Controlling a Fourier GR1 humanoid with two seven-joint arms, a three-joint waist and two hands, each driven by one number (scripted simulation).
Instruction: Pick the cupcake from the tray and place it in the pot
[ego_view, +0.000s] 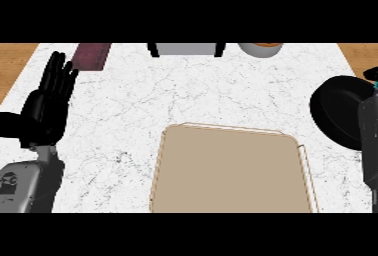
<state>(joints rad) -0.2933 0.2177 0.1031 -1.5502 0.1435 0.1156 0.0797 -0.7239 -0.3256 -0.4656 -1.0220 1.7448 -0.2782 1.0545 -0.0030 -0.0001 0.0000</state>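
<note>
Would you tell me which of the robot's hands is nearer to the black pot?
The right: only its forearm and a bit of the hand show, crossing the pot at the view's right edge. The left hand rests open at the far left, beyond the tray.

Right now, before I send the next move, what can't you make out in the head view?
- Cupcake: only a teal sliver shows at the right edge, by the right hand; the tray looks bare.
- Pot: its inside is dark, its right side covered by the right forearm.
- Right hand: mostly cut off; only a black bit of it shows at the right edge.
- Items along the top edge: cut off, unidentifiable.
- Left hand: plainly open.
</note>
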